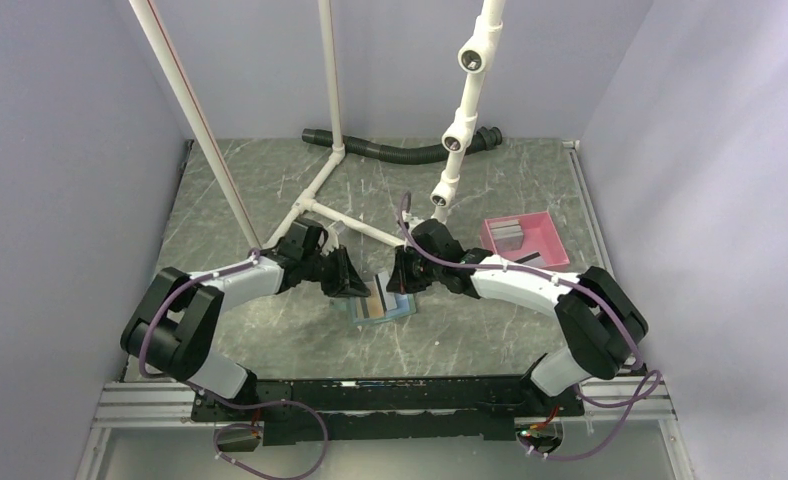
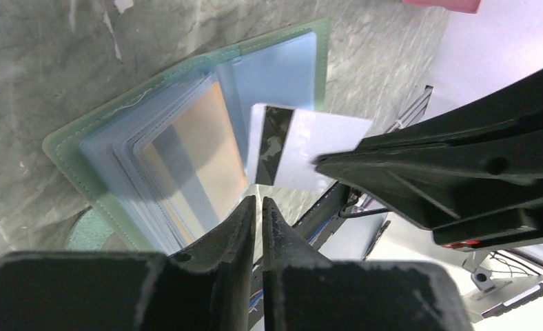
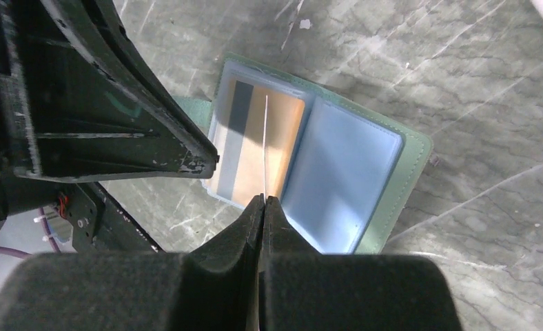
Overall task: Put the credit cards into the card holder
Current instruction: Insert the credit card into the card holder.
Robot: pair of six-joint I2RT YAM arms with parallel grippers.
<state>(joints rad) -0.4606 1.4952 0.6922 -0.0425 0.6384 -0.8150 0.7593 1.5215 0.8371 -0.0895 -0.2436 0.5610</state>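
Observation:
The sage-green card holder [image 1: 382, 306] lies open on the table between my two grippers, its pale blue inside up. A tan/orange credit card [image 3: 272, 134] sits in a slot of its left half [image 2: 200, 148]. My right gripper [image 3: 263, 200] is shut on a pale grey credit card with a black stripe [image 2: 303, 148], held on edge above the holder [image 3: 344, 172]. In the right wrist view the card shows edge-on [image 3: 265, 145]. My left gripper [image 2: 258, 201] is shut and empty just above the holder's far left part. In the top view the left gripper [image 1: 353, 282] and right gripper [image 1: 402, 272] face each other.
A pink tray [image 1: 545, 232] at the right holds a grey card [image 1: 508, 234] and a black card [image 1: 527, 259]. A white pipe frame [image 1: 315, 195] and a black ribbed hose [image 1: 390, 151] lie behind. A white jointed pipe [image 1: 460, 120] hangs above the right gripper.

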